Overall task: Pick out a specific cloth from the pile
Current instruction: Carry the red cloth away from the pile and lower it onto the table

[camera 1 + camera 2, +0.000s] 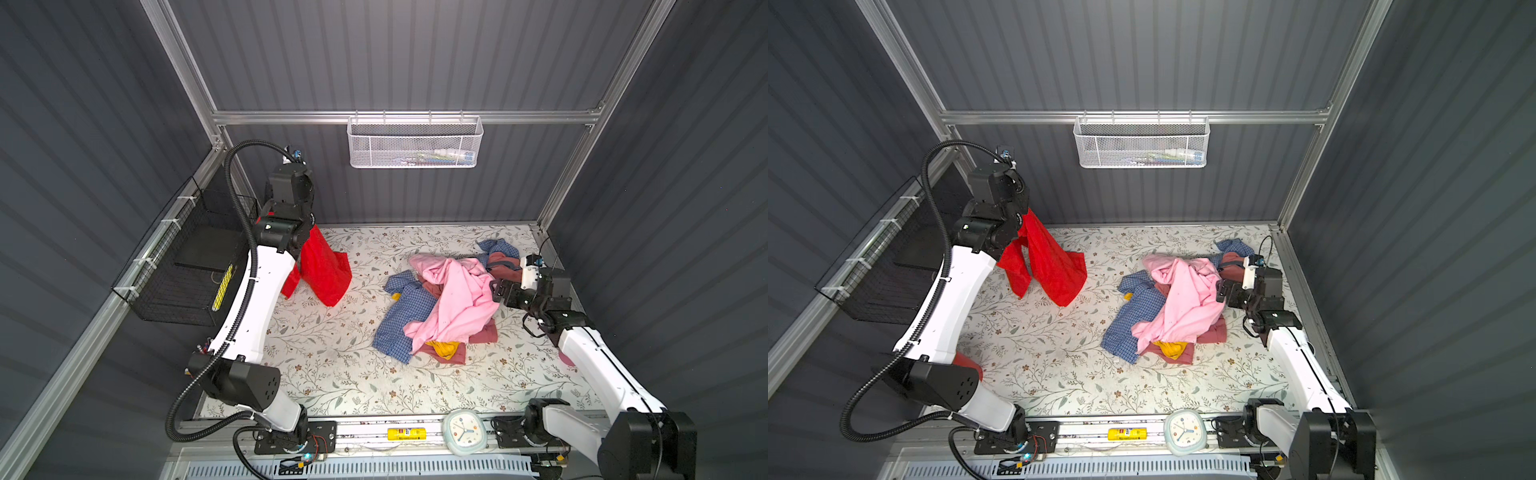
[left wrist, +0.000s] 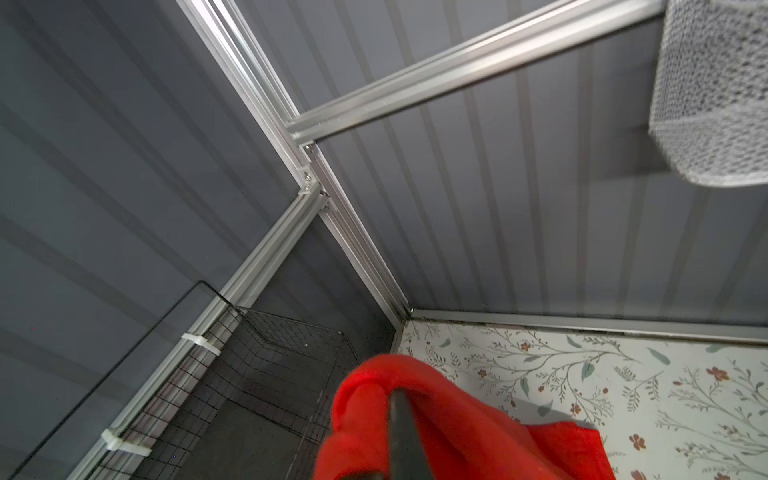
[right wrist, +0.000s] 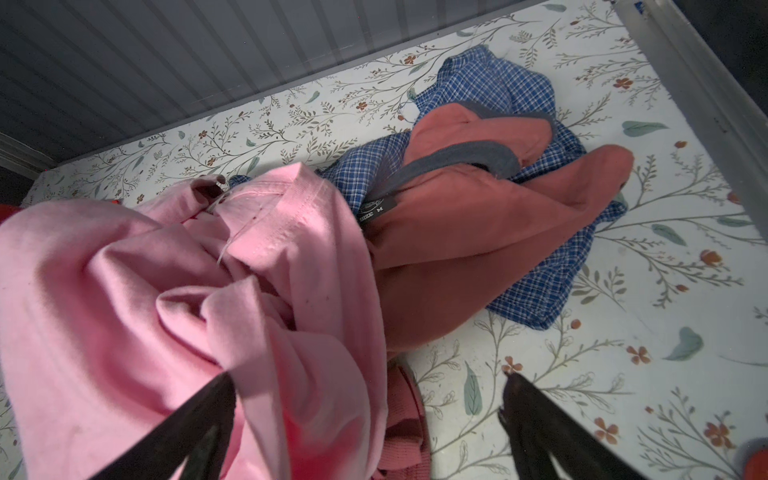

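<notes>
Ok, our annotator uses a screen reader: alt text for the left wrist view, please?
The red cloth is bunched in the shut left gripper, close to the camera. Beyond it lie the floral tabletop, a black wire basket on the side wall, grey ribbed walls and a white mesh basket's corner.

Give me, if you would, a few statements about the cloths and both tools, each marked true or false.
1. The left tool is shut on the red cloth, apart from the pile. True.
2. The pink garment lies on top of the pile. True.
3. The right tool grips the pink garment. False: its jaws stand open at the pile's edge, closed on nothing.
4. The blue checked cloth is held in the air. False: it lies on the table within the pile.
</notes>
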Robot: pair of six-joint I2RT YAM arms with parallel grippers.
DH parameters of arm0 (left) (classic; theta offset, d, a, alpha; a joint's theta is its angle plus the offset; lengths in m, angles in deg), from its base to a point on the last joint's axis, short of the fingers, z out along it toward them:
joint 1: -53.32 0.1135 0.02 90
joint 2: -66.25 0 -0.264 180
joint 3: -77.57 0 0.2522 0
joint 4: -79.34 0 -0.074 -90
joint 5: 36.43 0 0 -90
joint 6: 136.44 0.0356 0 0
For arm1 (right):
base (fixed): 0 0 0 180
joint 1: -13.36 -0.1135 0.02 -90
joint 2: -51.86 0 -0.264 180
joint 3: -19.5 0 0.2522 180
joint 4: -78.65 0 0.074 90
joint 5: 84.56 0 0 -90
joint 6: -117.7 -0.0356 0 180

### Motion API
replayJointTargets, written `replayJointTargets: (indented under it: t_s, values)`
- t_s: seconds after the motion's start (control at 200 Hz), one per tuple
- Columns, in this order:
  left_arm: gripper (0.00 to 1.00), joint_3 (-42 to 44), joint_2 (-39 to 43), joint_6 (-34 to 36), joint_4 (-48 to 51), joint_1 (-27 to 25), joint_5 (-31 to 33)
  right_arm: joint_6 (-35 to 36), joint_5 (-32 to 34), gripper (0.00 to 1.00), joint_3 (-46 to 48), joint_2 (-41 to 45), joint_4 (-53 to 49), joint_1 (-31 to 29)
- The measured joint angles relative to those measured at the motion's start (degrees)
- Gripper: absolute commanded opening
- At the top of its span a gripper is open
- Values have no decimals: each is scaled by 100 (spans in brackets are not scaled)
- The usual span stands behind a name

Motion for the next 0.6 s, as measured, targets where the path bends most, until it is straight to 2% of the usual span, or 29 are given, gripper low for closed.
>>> replayJointTargets:
  t_s: [0.195,0.325,0.445,0.6]
  values:
    - [0,37,-48,-42,153,-90,-151,-2,55,99,0,37,-13,0]
    - [0,127,-122,-142,330,-608,-116,-2,59,99,0,74,-24,0]
    - [0,656,-142,-664,474,-960,-446,-2,66,99,0,125,-50,0]
    - [0,1445,-142,-1484,599,-949,-1058,-2,74,99,0,192,-85,0]
